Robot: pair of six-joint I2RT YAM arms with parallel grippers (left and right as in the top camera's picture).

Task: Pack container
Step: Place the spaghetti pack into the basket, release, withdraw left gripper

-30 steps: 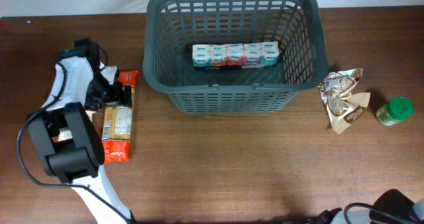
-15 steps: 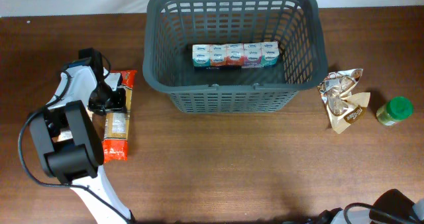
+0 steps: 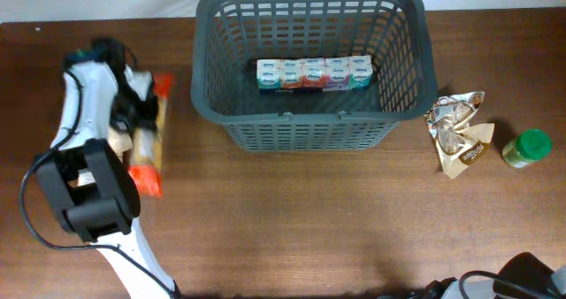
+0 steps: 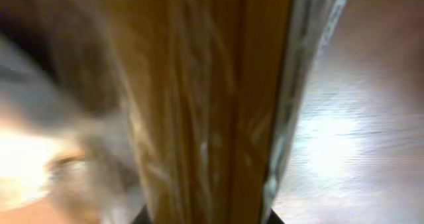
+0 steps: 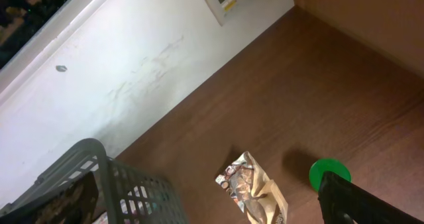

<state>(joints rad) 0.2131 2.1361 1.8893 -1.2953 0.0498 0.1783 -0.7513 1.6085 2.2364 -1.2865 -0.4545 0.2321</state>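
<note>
Spaghetti in a long orange-and-clear plastic packet (image 3: 147, 140) is gripped by the left gripper (image 3: 133, 113), long axis near-to-far (blurred, so roughly). The large dark grey slotted plastic basket (image 3: 202, 78) stands to its right, well apart. The right gripper (image 5: 348, 199) is open.

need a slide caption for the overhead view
Left claw grips a long orange spaghetti packet beside the large dark grey plastic basket holding a row of small cartons.

One basket (image 3: 305, 119) at twelve o'clock holds five small cartons (image 3: 314, 73). One orange pasta packet (image 3: 149, 144) shows at nine o'clock, one crumpled snack bag (image 3: 458, 133) and one green-lidded jar (image 3: 528, 149) at three.
</note>
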